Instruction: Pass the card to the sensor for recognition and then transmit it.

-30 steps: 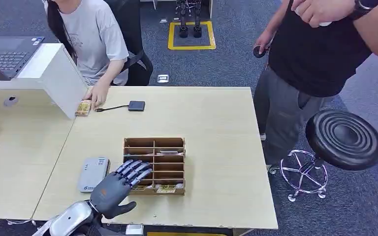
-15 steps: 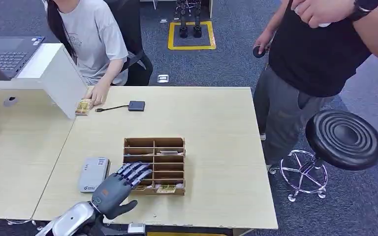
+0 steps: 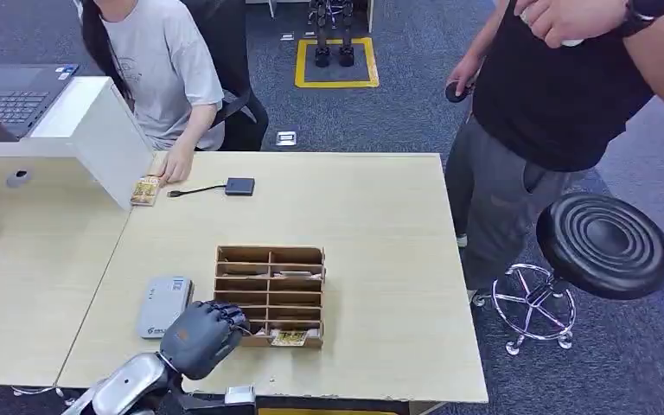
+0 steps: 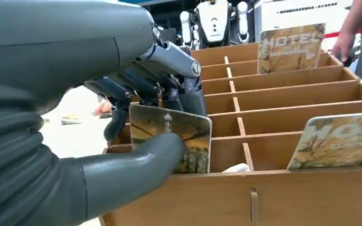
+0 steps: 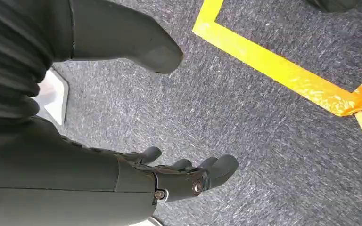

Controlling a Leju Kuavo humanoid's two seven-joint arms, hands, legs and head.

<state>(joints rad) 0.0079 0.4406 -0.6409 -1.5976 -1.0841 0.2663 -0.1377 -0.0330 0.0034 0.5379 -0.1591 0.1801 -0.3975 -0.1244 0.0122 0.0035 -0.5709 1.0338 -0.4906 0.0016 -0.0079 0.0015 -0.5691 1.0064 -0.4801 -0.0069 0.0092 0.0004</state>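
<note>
Left hand [image 3: 201,335]: at the near left corner of the wooden card rack [image 3: 270,295], fingers curled; the left wrist view shows its thumb and fingers pinching an upright hotel card [image 4: 170,139] at the rack's nearest left slot.
Right hand [image 5: 169,176]: hanging over grey carpet beside yellow floor tape [image 5: 273,66], fingers spread, holding nothing.
Card rack: sits on the tabletop [image 3: 380,216] toward its near edge; further cards stand in other slots.
Card sensor [image 3: 163,305]: grey flat unit, just left of the rack, near the tabletop's near left corner.
Small black box [image 3: 239,186]: cabled, toward the far edge.
Seated person's hand [image 3: 173,167]: rests at the far left corner beside a loose card [image 3: 145,189].
</note>
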